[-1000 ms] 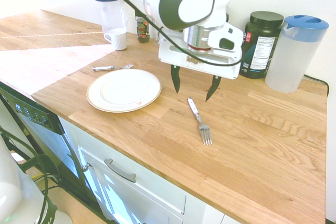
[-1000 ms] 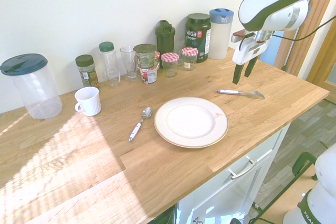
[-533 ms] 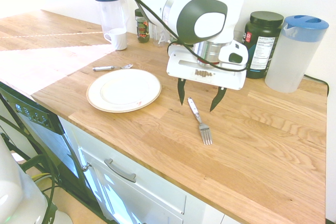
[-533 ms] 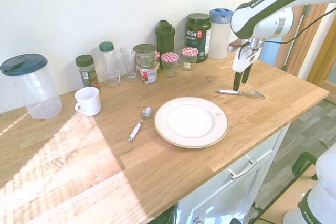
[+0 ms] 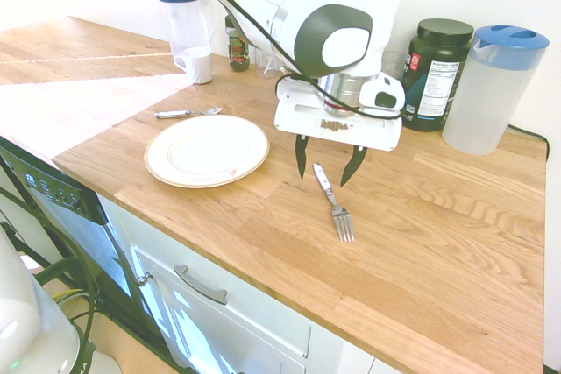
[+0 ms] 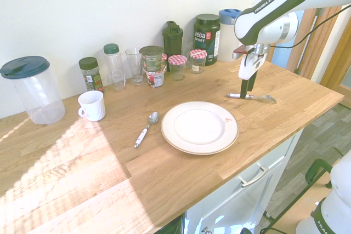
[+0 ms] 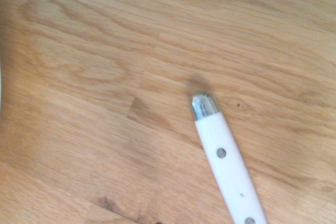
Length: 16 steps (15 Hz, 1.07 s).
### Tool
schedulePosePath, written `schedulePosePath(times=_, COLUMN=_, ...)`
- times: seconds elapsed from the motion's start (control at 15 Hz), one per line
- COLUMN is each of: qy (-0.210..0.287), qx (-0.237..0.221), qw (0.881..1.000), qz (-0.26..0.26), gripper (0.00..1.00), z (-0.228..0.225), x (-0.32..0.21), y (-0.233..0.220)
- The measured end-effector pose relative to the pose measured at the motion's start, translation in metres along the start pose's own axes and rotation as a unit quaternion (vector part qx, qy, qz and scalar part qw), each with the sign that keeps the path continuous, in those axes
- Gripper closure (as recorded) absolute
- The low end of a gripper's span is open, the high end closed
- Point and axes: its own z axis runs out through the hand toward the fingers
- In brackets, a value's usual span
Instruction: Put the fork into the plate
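Note:
The fork [image 5: 334,202] lies flat on the wooden counter to the right of the plate, tines toward the counter's front edge; it also shows as the fork [image 6: 252,97] in the second exterior view. Its white riveted handle [image 7: 228,166] shows at the lower right of the wrist view. The white plate [image 5: 207,150] with a tan rim line and small red mark sits empty; from the other side the plate [image 6: 199,126] is left of the fork. My gripper [image 5: 326,161] hangs open just above the fork's handle end, one finger on each side, as does the gripper [image 6: 246,87] seen from the opposite side.
A spoon [image 5: 187,113] lies beyond the plate. A white mug [image 5: 195,64], jars, a dark supplement tub [image 5: 436,61] and a blue-lidded pitcher [image 5: 487,88] line the back wall. A large lidded container [image 6: 31,89] stands at the far end.
The gripper has come down and toward the plate, from above and behind the fork to straddling its handle end. Fork and plate have not moved.

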Motion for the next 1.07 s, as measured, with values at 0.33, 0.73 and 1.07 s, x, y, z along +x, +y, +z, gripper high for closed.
schedulePosePath(times=0.33, qy=-0.005, qx=-0.004, qw=1.0, qz=0.001, gripper=1.0, z=0.012, x=0.006, y=0.0)
schedulePosePath(times=0.73, qy=-0.004, qx=-0.009, qw=1.0, qz=-0.005, gripper=1.0, z=0.022, x=0.011, y=-0.006)
schedulePosePath(times=1.07, qy=-0.003, qx=-0.015, qw=1.0, qz=-0.006, gripper=1.0, z=0.021, x=0.012, y=-0.009)
